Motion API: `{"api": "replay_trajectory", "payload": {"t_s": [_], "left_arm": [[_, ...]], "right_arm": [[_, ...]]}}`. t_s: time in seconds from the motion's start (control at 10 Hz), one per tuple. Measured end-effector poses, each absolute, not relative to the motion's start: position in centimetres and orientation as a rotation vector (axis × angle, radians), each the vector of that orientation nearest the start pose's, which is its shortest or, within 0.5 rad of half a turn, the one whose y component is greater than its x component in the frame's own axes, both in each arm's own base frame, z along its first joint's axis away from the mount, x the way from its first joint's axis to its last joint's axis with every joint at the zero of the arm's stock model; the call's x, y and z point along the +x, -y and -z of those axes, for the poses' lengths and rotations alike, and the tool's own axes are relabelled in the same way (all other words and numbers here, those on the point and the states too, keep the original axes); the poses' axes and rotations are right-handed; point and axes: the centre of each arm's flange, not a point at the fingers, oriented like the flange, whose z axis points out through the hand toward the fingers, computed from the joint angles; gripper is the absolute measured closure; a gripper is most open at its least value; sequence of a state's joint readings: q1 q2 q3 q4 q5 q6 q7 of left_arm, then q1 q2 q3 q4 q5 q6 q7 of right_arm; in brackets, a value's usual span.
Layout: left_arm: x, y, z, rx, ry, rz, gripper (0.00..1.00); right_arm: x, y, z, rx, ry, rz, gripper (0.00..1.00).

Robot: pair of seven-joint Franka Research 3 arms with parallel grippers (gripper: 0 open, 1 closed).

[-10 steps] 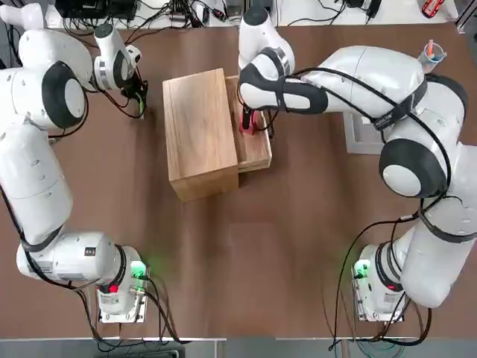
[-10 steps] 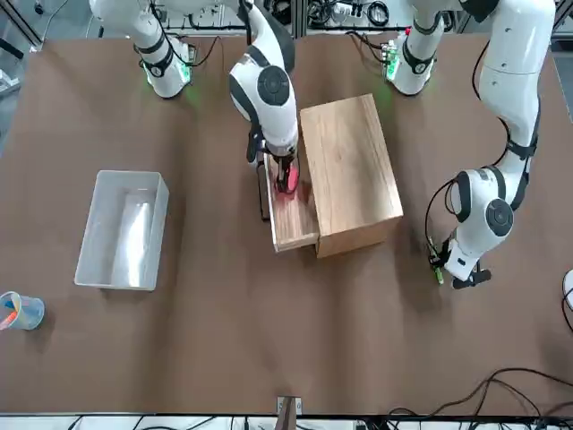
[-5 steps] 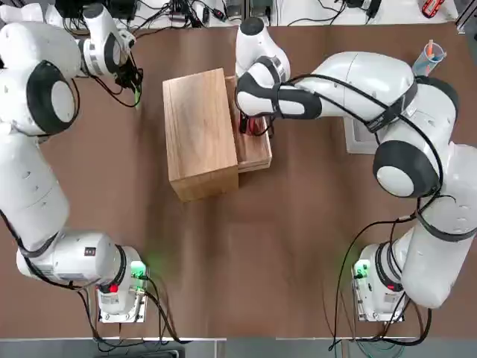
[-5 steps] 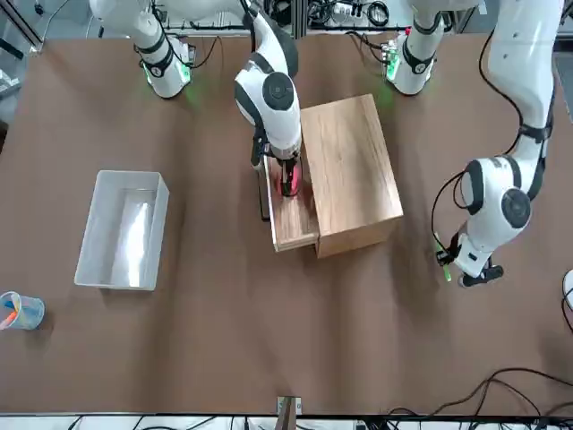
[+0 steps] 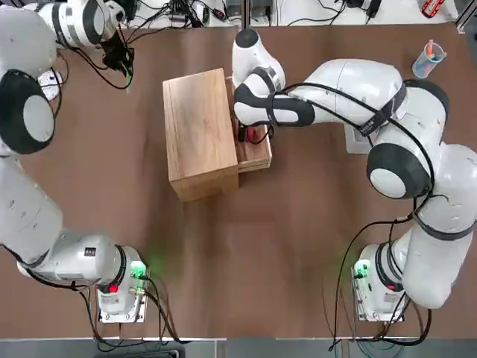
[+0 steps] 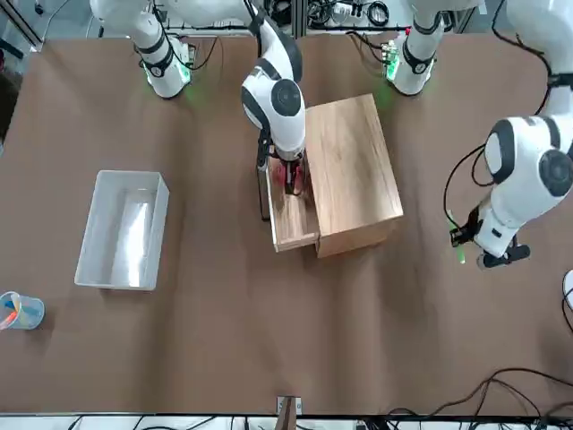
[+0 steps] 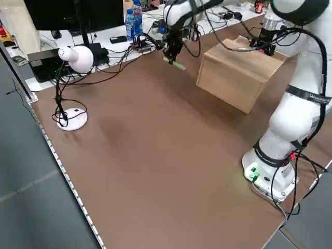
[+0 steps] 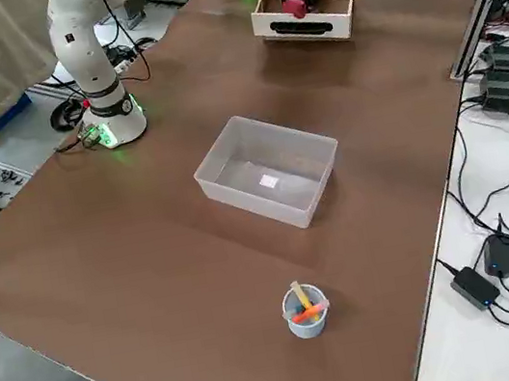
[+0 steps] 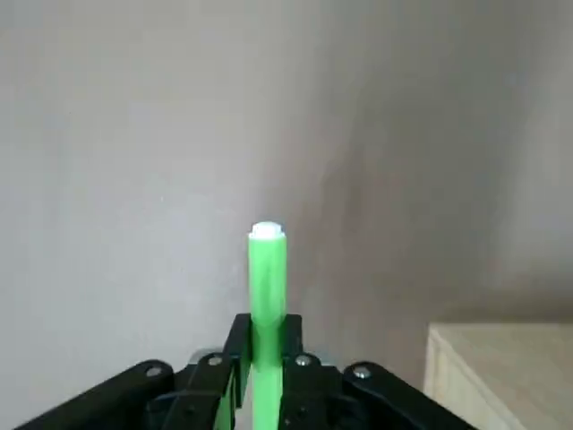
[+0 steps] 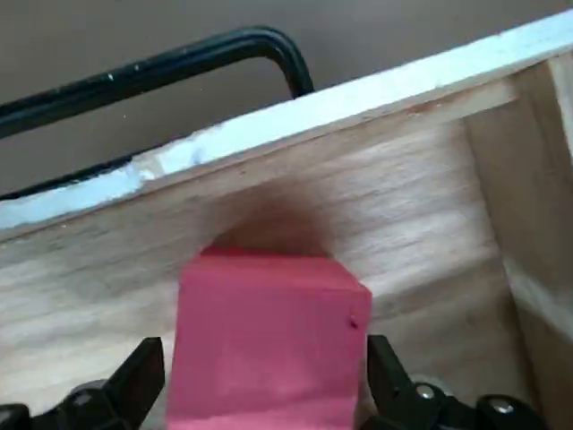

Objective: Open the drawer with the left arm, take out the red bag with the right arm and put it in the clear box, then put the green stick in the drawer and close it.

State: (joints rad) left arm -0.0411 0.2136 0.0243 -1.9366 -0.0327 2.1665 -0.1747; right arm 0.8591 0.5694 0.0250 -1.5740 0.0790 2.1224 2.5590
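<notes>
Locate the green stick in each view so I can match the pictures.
Top: upper left, in the left claw, green stick.
Front: right edge.
Left side: upper centre, left of the cabinet.
Right side: not in it.
Left wrist: centre, between the claw fingers.
Right wrist: not in it.
Landmark: wooden cabinet.

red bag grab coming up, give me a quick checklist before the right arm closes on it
1. Drawer pulled open: ok.
2. Red bag lying in the drawer, in plain sight: ok.
3. Right end effector open, a finger on each side of the bag: ok.
4. Fingers low enough for a firm grip: cannot tell.
5. Clear box free to take the bag: ok, only its small label shows inside.
6. Left end effector shut on the green stick and off to the side, away from the cabinet: ok.
</notes>
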Motion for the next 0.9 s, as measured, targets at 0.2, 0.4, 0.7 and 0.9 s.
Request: {"api": "replay_trajectory", "payload": {"t_s": [0.2, 0.4, 0.7, 0.9], "left_arm": [[59.6, 2.0, -40.8, -3.161, 0.261, 0.050, 0.82], [58.9, 3.3, -43.9, -3.167, 0.225, 0.014, 0.82], [57.9, 7.4, -49.1, -3.164, 0.214, -0.097, 0.82], [57.0, 13.5, -50.0, -3.166, 0.230, -0.105, 0.82]], "right_arm": [[44.2, -53.5, -30.7, -2.062, -2.410, -0.116, 0.12], [44.9, -53.6, -31.6, -2.038, -2.394, -0.115, 0.38], [47.8, -52.4, -35.6, -2.004, -2.324, -0.099, 0.38], [49.3, -50.0, -41.3, -2.085, -2.194, -0.084, 0.38]]}}
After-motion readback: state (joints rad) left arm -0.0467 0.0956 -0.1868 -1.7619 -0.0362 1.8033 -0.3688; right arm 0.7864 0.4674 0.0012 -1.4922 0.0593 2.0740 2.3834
